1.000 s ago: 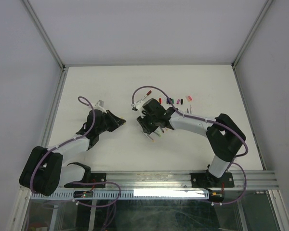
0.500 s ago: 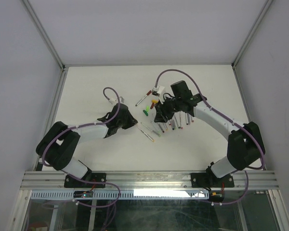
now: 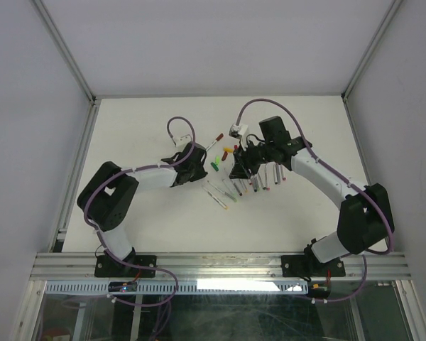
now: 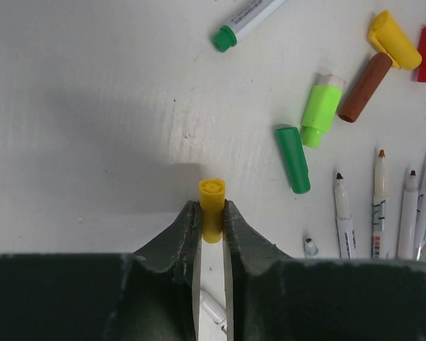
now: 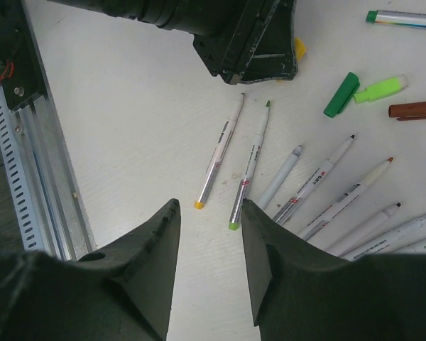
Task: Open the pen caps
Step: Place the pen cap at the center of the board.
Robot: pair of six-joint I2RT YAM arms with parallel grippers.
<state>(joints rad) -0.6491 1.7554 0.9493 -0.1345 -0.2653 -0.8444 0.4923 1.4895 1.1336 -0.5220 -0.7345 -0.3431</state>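
Left gripper point(image 4: 211, 217) is pinching a yellow cap point(image 4: 212, 193) just off the table. Right gripper point(image 5: 208, 234) hangs open over the uncapped pens point(image 5: 250, 167), holding nothing.

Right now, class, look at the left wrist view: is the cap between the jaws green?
No, the jaws grip a yellow cap; the green cap lies apart, untouched.

White marker pens point(image 5: 314, 175) lay fanned on the white tabletop point(image 3: 149, 128), stubby plastic caps point(image 4: 292, 158) behind, a yellow cap point(image 4: 212, 190) in the left pincer point(image 4: 211, 208).
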